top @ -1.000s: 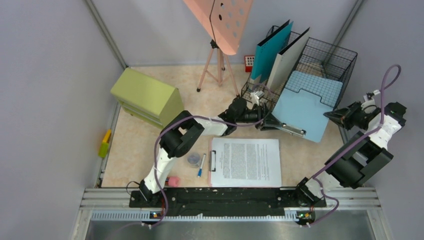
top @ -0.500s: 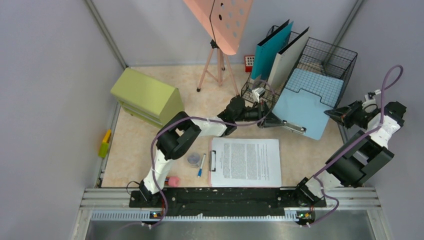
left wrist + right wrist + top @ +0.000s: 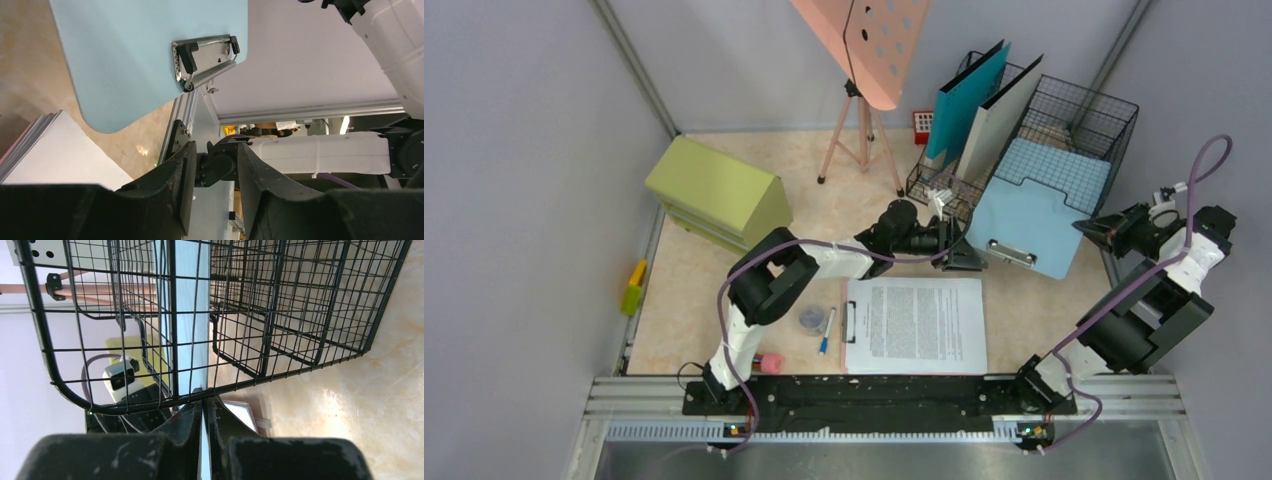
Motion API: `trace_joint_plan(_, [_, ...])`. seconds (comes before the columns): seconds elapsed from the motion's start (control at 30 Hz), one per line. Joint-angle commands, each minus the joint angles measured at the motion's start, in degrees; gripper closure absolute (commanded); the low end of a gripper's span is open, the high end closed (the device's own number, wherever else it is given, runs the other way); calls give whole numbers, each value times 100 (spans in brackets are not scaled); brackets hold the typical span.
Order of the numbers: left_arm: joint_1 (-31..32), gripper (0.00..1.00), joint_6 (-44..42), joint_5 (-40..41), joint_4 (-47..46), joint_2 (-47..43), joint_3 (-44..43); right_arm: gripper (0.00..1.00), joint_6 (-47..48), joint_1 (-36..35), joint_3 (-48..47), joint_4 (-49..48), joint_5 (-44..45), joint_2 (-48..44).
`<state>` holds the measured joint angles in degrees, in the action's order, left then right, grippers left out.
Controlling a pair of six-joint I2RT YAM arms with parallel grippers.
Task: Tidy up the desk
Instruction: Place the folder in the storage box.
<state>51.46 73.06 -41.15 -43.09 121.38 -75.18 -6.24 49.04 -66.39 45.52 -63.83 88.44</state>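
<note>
Left gripper (image 3: 215, 162) is open part-way and empty, just short of the blue clipboard (image 3: 130, 55) leaning on the wire basket (image 3: 1094, 92) at the desk's (image 3: 684, 300) right; I reckon I must regrasp.

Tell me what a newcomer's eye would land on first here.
The big light blue clipboard stands out first. It leans against the black wire basket at the far right of the desk, with the left claw open close to its metal clip. Next come the pink perforated stand towering at the back and the green cabinet on the left.
</note>
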Motion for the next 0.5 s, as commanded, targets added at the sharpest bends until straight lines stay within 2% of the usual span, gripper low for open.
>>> trace_joint_plan(0.0, [192, 58, -876, 54, 554, -428, -57, 100, -36, -8, -14, -175, -107, 117])
trace_joint_plan(0.47, [274, 59, -955, 517, 1546, 349, -1464, 100, -72, -2, 63, -236, -240, 119])
